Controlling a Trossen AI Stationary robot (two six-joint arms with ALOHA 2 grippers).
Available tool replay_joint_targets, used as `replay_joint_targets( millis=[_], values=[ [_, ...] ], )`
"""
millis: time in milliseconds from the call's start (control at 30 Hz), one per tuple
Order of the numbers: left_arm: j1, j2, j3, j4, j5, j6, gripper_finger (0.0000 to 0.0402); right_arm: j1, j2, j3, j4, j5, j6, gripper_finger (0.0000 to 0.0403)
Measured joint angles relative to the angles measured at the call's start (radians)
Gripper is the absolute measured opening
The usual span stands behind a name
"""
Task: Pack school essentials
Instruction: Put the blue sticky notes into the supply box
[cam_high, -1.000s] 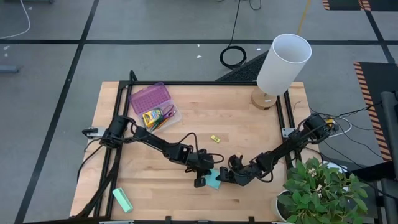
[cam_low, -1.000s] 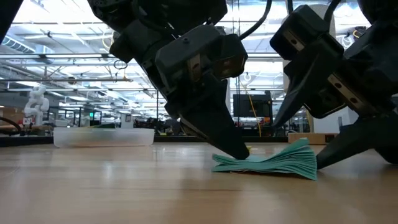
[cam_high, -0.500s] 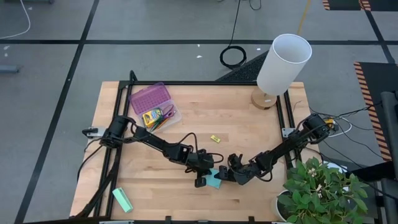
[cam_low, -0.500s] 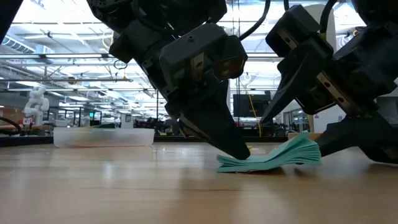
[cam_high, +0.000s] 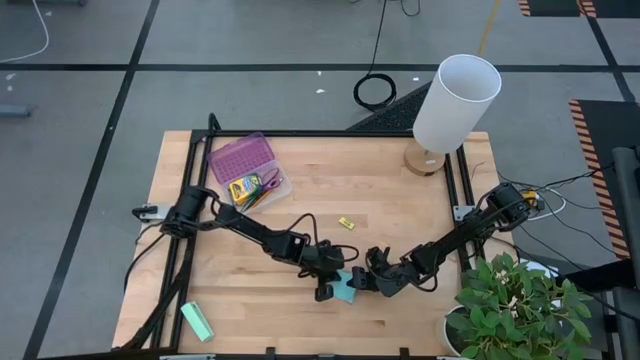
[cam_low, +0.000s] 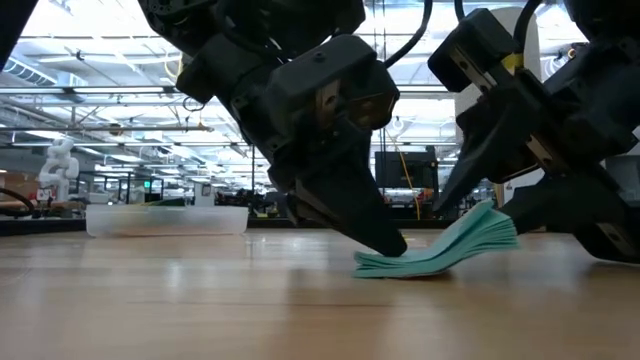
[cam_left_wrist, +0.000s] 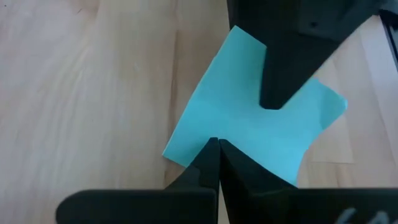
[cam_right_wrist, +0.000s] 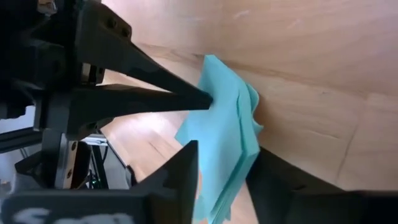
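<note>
The cyan sticky-note pad (cam_high: 346, 289) lies near the table's front middle, between my two grippers. My left gripper (cam_high: 333, 283) is shut, with its tips on the pad's left edge (cam_low: 385, 262). My right gripper (cam_high: 359, 283) is open around the pad's right edge, one finger above and one below. That edge (cam_low: 492, 230) is bent up off the wood and its sheets fan apart. At the far left an open pencil case (cam_high: 241, 158) holds the crayon box (cam_high: 243, 189) and pens (cam_high: 268, 184). A tiny yellow piece (cam_high: 346, 222) lies on the table. My left gripper presses its shut fingertips (cam_left_wrist: 214, 149) down on the pad's left edge (cam_left_wrist: 198, 144), slanting down from the table's left. That end stays flat on the wood. My right gripper comes level from the table's right, with the pad's right edge (cam_right_wrist: 231, 163) between its open fingers. The lower finger (cam_low: 560, 212) is under that edge and holds it up. The upper finger (cam_left_wrist: 280, 81) lies over the pad's top. The pad curves up from its pressed end.
A mint-green block (cam_high: 197, 321) lies at the near left corner. A white lamp (cam_high: 455, 100) stands at the far right and a potted plant (cam_high: 515, 310) at the near right. Bare wood lies between the pad and the pencil case (cam_low: 165, 218).
The pad's right edge has risen and bent upward on my right gripper's lower finger, while its left end has stayed pinned under my left gripper. My right gripper has moved slightly up and toward the left gripper.
</note>
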Motion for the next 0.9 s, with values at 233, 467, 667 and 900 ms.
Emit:
replay_joint_targets(
  millis=[233,467,667,900],
  values=[
    [0.0,0.0,0.0,0.028,0.0,-0.025,0.0004,0.0,0.0,0.0,-0.021,-0.003,0.005,0.0042],
    [0.008,-0.016,0.0,0.01,0.057,-0.062,0.0018,0.0,-0.001,0.0,-0.019,-0.014,-0.035,0.0013],
    [0.027,-0.162,-0.008,-0.163,0.154,-0.102,0.0064,0.001,-0.035,0.0,0.017,-0.082,-0.225,0.0023],
    [0.013,-0.406,-0.006,-0.375,0.01,-0.103,0.0169,0.007,-0.128,0.0,0.018,-0.105,-0.594,0.0011]
  ],
)
